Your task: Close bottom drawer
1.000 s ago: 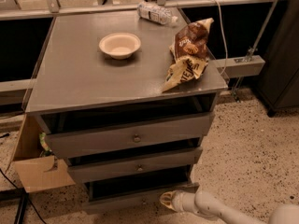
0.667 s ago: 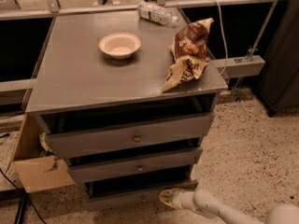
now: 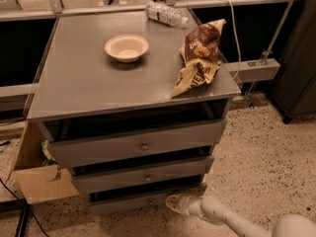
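A grey cabinet point(image 3: 123, 88) has three drawers, all pulled out a little. The bottom drawer point(image 3: 128, 201) is the lowest and slimmest front panel, with a dark gap above it; its knob shows. My gripper point(image 3: 172, 203) is low on the right, its tip against the right end of the bottom drawer's front. The white arm point(image 3: 232, 221) runs from the gripper to the lower right corner. Above are the middle drawer point(image 3: 143, 176) and the top drawer point(image 3: 140, 144), each with a small round knob.
On the cabinet top are a white bowl point(image 3: 126, 47), a brown snack bag point(image 3: 198, 58) at the right edge and a plastic bottle point(image 3: 165, 14) at the back. A cardboard box point(image 3: 42, 181) stands at the cabinet's left. Speckled floor point(image 3: 266, 157) lies to the right.
My gripper has shifted slightly left toward the bottom drawer's front. The bottom drawer has been pushed partly in.
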`<state>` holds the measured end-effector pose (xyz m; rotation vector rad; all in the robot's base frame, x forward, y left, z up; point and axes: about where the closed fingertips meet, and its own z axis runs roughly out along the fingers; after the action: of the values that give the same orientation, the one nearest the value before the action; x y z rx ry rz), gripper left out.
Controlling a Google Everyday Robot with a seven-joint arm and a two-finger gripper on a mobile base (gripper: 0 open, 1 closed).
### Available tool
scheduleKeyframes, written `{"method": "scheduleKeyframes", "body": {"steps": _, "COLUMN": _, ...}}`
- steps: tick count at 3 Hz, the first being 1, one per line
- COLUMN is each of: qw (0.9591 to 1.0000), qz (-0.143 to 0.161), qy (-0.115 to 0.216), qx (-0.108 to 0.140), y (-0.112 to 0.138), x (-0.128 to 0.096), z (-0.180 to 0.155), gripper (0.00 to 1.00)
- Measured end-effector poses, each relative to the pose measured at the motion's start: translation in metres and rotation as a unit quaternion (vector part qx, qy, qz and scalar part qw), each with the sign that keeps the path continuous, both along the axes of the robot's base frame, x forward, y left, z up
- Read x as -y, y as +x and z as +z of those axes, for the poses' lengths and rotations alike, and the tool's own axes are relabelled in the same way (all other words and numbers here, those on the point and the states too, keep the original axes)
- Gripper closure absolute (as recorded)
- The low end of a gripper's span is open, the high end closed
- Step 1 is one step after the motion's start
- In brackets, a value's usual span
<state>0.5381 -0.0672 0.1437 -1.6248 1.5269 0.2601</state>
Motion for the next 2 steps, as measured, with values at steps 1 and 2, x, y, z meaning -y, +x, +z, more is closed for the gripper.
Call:
{"method": "scheduleKeyframes", "body": {"steps": 1, "qw": 0.9999, "qz": 0.003, "qy": 0.004, "qx": 0.014, "y": 0.006, "x": -0.006, "z": 0.0, "gripper": 1.0}}
{"method": "scheduleKeyframes", "body": {"steps": 2, "qw": 0.9994, "qz": 0.006, "qy": 0.011, "qx": 0.032, "y": 0.017, "x": -0.013, "z": 0.002, "gripper": 1.0}}
